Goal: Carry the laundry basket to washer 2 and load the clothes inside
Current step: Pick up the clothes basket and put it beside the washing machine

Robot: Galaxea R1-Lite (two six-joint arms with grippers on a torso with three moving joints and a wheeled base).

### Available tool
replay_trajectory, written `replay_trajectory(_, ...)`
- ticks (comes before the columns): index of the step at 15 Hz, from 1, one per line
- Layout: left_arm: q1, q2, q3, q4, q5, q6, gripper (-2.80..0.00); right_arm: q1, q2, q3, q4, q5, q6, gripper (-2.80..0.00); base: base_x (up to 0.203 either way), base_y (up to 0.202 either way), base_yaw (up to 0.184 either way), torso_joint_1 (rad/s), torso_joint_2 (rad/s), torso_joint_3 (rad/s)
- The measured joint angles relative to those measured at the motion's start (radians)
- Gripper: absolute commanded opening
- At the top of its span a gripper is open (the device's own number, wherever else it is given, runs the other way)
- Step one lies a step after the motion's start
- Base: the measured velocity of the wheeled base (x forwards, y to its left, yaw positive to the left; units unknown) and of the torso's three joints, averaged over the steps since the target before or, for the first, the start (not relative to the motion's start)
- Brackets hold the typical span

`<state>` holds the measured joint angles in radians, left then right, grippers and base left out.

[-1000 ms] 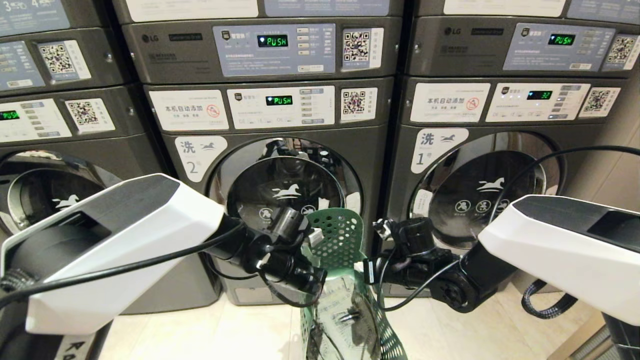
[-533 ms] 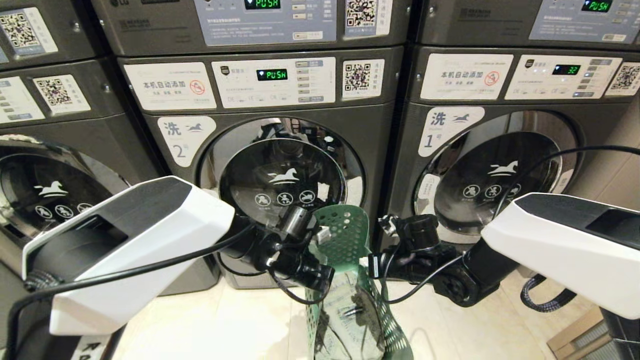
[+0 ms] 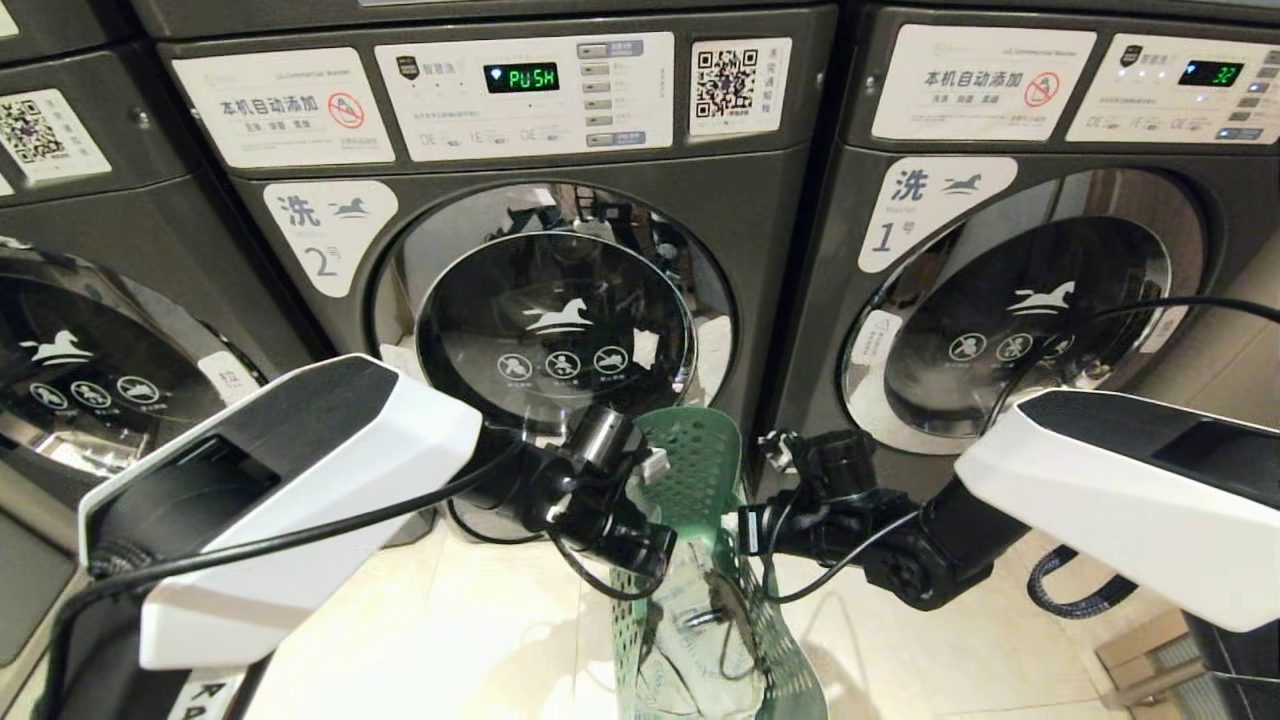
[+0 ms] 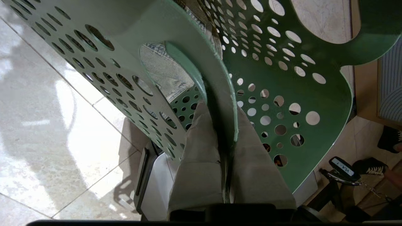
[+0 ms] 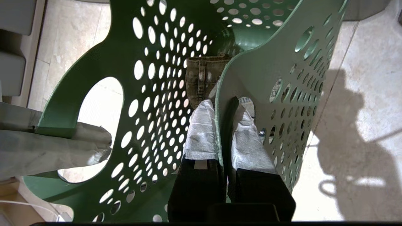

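The left gripper [image 4: 224, 125] is clamped on one side wall of the laundry basket [image 3: 700, 470], one finger inside and one outside, at the cut-out handle. The right gripper [image 5: 224, 125] pinches the opposite wall in the same way, its paper-wrapped fingers [image 5: 201, 131] straddling the green rim. In the head view both forearms reach inward from the lower corners, left arm from the left and right arm from the right, with the wrists meeting at the basket between them. The basket hangs off the tiled floor [image 3: 480, 620], held upright so that its perforated end wall rises on the far side. The clothes [image 3: 690, 640], pale folded denim, lie inside against the lower part. Washer 2 [image 3: 560, 310] stands directly behind the basket, its round door closed and its display reading PUSH. The washer labelled 1 [image 3: 1010, 310] stands beside it to the right.
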<state>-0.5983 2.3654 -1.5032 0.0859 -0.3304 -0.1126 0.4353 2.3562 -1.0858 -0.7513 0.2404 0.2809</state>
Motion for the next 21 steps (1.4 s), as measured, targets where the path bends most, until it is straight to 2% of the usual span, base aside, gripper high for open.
replay_trajectory(3,-0.002,0.015,-0.026,0.004,0.0,0.0,-2.8,-0.002,0.014,-0.02,0.0,0.0,-0.003,-2.8,0.0,0.0,0.0,0.005,0.0,-0.195)
replay_trajectory(6,-0.002,0.029,-0.054,0.009,0.0,0.003,-2.8,-0.008,0.034,-0.05,0.0,0.001,-0.044,-2.8,0.0,0.0,0.0,0.003,0.0,-0.196)
replay_trajectory(16,-0.001,0.063,-0.087,0.02,0.001,0.016,-2.8,-0.024,0.076,-0.087,0.002,0.002,-0.047,-2.8,0.0,0.0,0.0,0.004,0.0,-0.198)
replay_trajectory(21,0.007,0.086,-0.14,0.019,0.001,0.019,-2.8,-0.038,0.099,-0.128,0.002,0.002,-0.054,-2.8,0.0,0.0,0.0,0.002,0.0,-0.063)
